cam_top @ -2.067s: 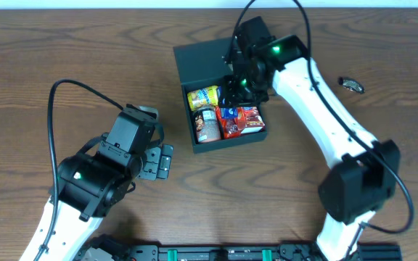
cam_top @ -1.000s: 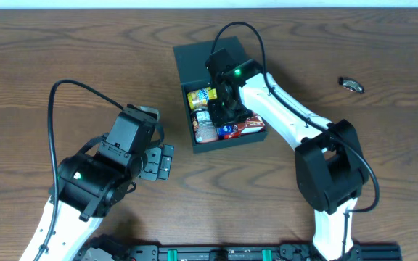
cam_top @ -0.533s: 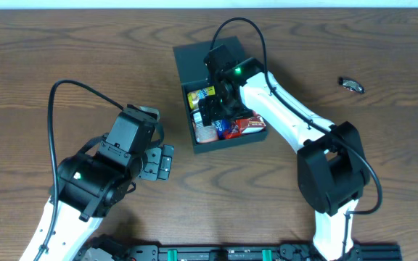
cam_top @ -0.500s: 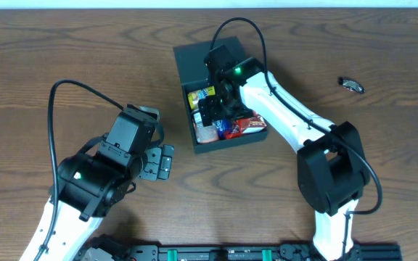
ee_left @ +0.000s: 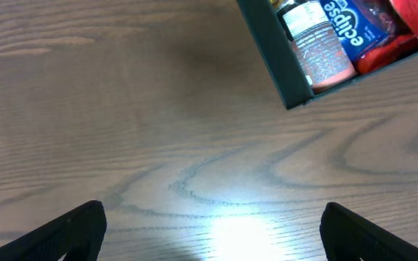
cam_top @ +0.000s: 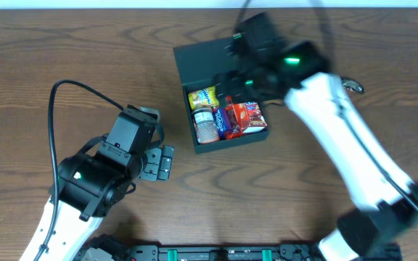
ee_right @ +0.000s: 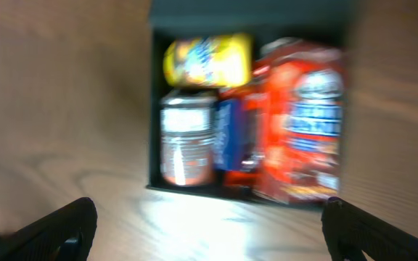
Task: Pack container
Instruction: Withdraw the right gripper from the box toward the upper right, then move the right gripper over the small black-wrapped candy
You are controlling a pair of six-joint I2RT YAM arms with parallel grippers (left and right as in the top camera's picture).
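**Box open and filled, both pincers spread wide**

Starting at the left, we see the left arm well above the wooden table. The left gripper points toward the box, its jaws wide apart with nothing between them. In its wrist view we find only wood grain between the two fingertips, and a corner of the box at the upper right.

To the right of that gripper, and apart from it, sits the box. It rests on the table, toward the far edge, with its lid folded back on the far side. Inside we count four things packed close together:
- a yellow packet in the far left corner
- a can with a pale label in front of the packet
- a blue pack just beside the can
- a red packet filling the right side

Farther right, the right arm reaches in from the near right corner and shows blurred. The right gripper hangs above the box, touching nothing. Its wrist view looks straight down onto the contents, with the jaws wide and empty.
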